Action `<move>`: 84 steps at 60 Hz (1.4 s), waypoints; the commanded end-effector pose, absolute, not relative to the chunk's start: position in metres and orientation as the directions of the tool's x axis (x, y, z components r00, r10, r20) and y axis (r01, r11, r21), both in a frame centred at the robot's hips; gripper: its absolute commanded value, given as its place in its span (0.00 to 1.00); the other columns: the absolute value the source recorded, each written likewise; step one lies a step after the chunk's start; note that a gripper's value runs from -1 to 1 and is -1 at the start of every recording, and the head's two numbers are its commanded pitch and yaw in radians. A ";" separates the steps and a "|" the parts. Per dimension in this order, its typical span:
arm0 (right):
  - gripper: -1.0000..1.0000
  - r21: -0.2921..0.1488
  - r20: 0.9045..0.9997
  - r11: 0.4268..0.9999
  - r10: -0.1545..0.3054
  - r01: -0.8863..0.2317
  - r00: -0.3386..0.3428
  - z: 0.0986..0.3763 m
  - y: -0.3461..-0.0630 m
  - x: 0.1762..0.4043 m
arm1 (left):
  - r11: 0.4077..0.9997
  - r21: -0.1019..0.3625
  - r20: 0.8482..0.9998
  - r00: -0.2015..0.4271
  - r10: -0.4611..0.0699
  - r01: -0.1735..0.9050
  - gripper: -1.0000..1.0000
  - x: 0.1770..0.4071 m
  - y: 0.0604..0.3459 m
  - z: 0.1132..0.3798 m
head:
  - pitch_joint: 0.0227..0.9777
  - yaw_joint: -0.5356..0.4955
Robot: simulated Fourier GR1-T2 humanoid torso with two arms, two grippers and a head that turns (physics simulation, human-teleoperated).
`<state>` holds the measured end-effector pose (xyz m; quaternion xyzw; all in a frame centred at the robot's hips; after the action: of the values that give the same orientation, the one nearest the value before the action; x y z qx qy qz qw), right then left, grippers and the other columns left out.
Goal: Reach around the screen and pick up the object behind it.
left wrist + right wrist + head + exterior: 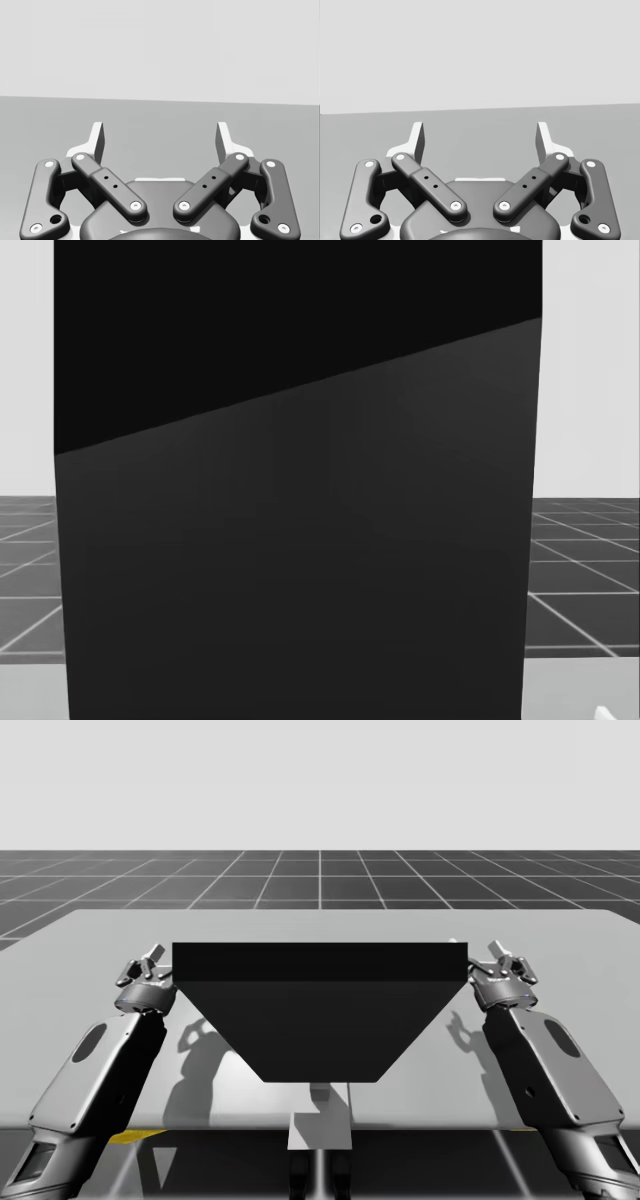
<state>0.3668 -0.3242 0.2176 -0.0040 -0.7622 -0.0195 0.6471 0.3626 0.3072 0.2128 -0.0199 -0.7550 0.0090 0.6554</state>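
Note:
A tall black screen stands across the middle of the grey table; in the head view the screen blocks nearly everything. Whatever lies behind it is hidden. My left gripper hovers just off the screen's left edge, and my right gripper sits just off its right edge. In the left wrist view my left gripper stands open over bare table, nothing between its fingers. In the right wrist view my right gripper is open too, with bare table ahead.
The table's far edge runs behind the screen, with a dark gridded floor beyond. Open table surface lies to the left and right of the screen. My torso post stands at the near edge.

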 end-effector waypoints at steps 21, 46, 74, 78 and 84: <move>0.00 0.006 0.993 0.954 -0.042 -0.298 -0.112 0.220 -0.315 0.346 | 0.965 0.027 0.998 -0.066 -0.010 0.262 0.00 0.331 0.289 0.222 | 0.09 0.50; 0.00 -0.102 0.991 0.790 0.028 -0.604 -0.131 0.215 -0.333 0.291 | 0.807 0.097 0.993 0.002 -0.120 0.582 0.00 0.266 0.319 0.222 | 0.11 0.50; 0.00 -0.181 0.983 0.631 0.085 -0.754 -0.165 0.199 -0.336 0.279 | 0.706 0.100 0.975 0.072 -0.209 0.701 0.00 0.290 0.343 0.197 | 0.13 0.55; 0.00 -0.187 0.982 0.622 0.091 -0.761 -0.166 0.197 -0.336 0.278 | 0.694 0.083 0.975 0.086 -0.205 0.715 0.00 0.301 0.347 0.194 | 0.13 0.56; 0.00 -0.187 0.982 0.609 0.088 -0.771 -0.168 0.197 -0.336 0.277 | 0.680 0.087 0.969 0.096 -0.227 0.728 0.00 0.312 0.348 0.191 | 0.14 0.57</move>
<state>0.2814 -0.3375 0.2001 0.2465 -0.6777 0.3476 0.5993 0.2971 0.3450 0.1975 -0.2074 -0.5959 -0.3225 0.7056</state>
